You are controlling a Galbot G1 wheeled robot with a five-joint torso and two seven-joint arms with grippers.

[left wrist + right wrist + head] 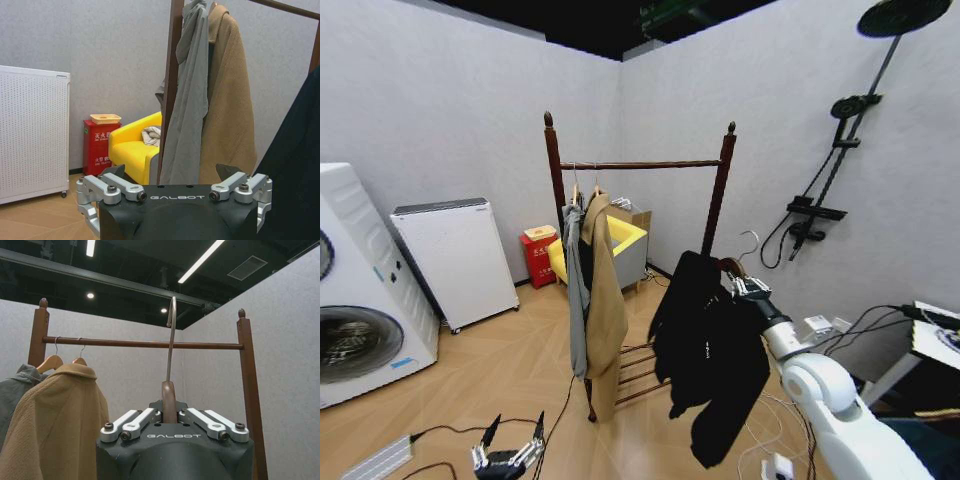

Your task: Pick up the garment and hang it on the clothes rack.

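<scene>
The right claw (170,415) is clamped on the brown neck of the hanger (169,399), its 2 silver fingers (131,424) drawn in against the wood from either side, and the metal hook (171,335) stands upright above it. In the head view the same right claw (745,288) is raised at the end of the white arm, and the garment (710,350), a long black coat, hangs from it in folds, clear of the floor and just beside the right post of the clothes rack (720,200). The right wrist view adds that the hook tip reaches above the level of the horizontal bar (145,344) but is not on it; it seems to stand nearer the camera than the bar, though depth is hard to judge from this angle. The left claw (507,458) is low over the wooden floor, and the left wrist view shows the left claw (175,192) with its fingers (112,187) spread wide and nothing between them. That view also brings the tan coat (227,105) and the grey jacket (192,95) close, both hung at the left end of the rack, with a yellow armchair (135,150) and a red box (97,145) behind them and an edge of the black garment at one side.
</scene>
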